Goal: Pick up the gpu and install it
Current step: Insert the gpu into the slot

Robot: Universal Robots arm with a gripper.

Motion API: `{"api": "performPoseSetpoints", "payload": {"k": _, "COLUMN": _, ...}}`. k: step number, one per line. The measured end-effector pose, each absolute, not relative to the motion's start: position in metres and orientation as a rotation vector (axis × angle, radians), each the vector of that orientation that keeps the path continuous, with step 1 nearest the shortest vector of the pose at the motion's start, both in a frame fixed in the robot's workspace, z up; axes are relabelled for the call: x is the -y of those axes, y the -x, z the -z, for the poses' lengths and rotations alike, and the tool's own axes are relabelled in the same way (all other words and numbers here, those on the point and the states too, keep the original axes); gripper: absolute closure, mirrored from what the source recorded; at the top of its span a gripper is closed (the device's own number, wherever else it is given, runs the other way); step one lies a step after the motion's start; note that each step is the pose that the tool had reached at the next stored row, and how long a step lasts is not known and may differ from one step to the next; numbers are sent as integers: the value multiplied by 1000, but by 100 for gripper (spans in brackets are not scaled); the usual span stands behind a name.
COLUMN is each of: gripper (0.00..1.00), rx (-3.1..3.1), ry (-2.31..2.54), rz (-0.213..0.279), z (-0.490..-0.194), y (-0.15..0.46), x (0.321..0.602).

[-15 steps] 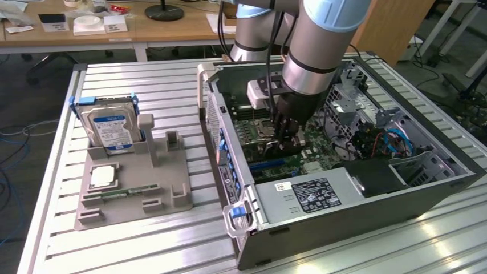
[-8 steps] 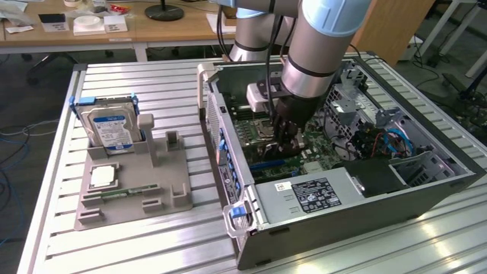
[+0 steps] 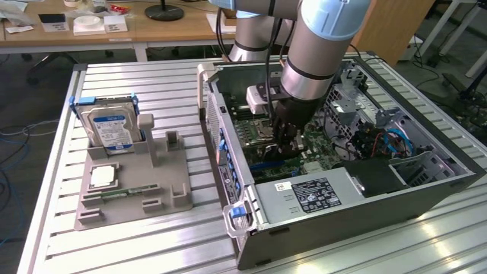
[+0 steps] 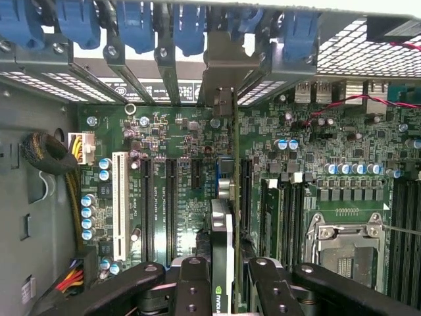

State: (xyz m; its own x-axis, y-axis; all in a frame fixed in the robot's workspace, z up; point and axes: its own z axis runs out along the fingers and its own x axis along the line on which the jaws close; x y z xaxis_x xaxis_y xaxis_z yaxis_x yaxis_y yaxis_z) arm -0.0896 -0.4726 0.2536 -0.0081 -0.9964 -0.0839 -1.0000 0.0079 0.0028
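Black end effector (image 4: 230,280) clamps the gpu (image 4: 222,230) edge-on, seemingly above the motherboard (image 4: 177,171).

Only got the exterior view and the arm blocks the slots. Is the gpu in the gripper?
Observer: Yes. In the wrist view the gripper is shut on the gpu, clamping both faces.
Operator: Orientation?
Observer: On edge over the motherboard, running along the expansion slots, between the white slot and the CPU socket.
Operator: Bracket end?
Observer: Its metal bracket sits at the rear slot openings, among the blue clips. Whether the card is seated, I can't tell.
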Motion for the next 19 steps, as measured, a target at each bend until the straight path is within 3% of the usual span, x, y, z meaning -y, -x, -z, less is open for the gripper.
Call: {"api": "performPoseSetpoints", "payload": {"k": 19, "gripper": 73, "rx": -2197, "ry": 2179, "rz": -77, "z": -250, "y": 90, "x": 473}}
